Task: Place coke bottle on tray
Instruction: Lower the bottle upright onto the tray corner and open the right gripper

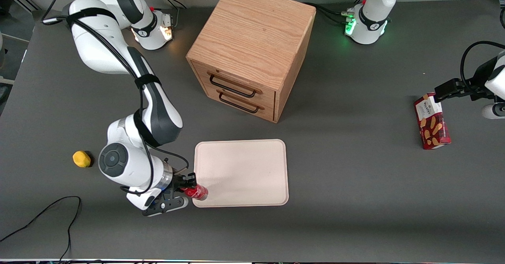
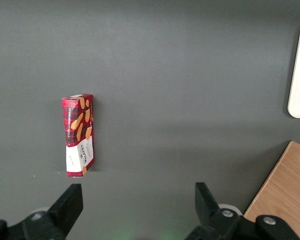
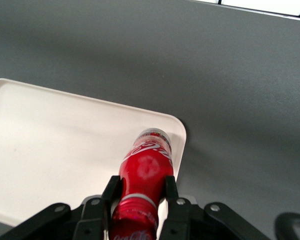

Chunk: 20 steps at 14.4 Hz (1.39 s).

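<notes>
The gripper [image 1: 188, 188] has its two fingers closed on the coke bottle [image 1: 197, 192], holding it by the body near the cap end, and the bottle is at the lower left corner of the tray [image 1: 256, 165] in the front view. From the wrist camera the coke bottle [image 3: 144, 176] reaches over the rounded corner of the tray [image 3: 50, 145], with its base close to the raised rim; I cannot tell if it touches the tray already. The danger, I think, is that the bottle is released so near the rim: it could land half on the rim, tip over and roll off to the table. The bottle is slim and smooth, so it may also slide in the fingers if the arm tilts. The table [image 1: 355, 201] is dark grey and matte. A wooden drawer box [image 1: 252, 47] stands in the upper middle of the front view, a small yellow object [image 1: 81, 158] at the left, a red biscuit box [image 1: 432, 121] at the right edge.
</notes>
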{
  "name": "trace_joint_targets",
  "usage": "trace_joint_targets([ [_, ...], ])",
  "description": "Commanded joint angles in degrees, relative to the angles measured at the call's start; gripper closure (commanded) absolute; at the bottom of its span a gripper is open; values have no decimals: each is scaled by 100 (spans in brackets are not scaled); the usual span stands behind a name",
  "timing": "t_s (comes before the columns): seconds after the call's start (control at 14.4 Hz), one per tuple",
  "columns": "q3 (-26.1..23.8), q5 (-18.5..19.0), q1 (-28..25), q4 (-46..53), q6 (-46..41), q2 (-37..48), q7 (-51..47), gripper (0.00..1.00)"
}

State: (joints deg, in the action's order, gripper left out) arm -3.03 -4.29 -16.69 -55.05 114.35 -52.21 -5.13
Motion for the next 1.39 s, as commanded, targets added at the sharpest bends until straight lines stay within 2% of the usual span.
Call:
trace_joint_targets([
  [0.0, -22, 121, -70, -172, 386, -35, -269, 81],
  [0.14, -22, 113, -80, -191, 413, -35, -278, 80],
  [0.21, -22, 104, -80, -200, 422, -35, -287, 72],
  [0.28, -22, 104, -80, -200, 422, -35, -365, 44],
  [0.35, -22, 121, -80, -208, 439, -35, -523, 1],
  [0.9, -31, 113, -71, -340, 396, 385, -577, 0],
  [1.11, 48, 69, -10, -1031, -52, 1315, -498, 0],
  [1.25, 232, -45, 52, -2215, -35, 2350, -507, 0],
  [1.32, 433, -228, 52, -2734, -44, 2860, -507, 0],
])
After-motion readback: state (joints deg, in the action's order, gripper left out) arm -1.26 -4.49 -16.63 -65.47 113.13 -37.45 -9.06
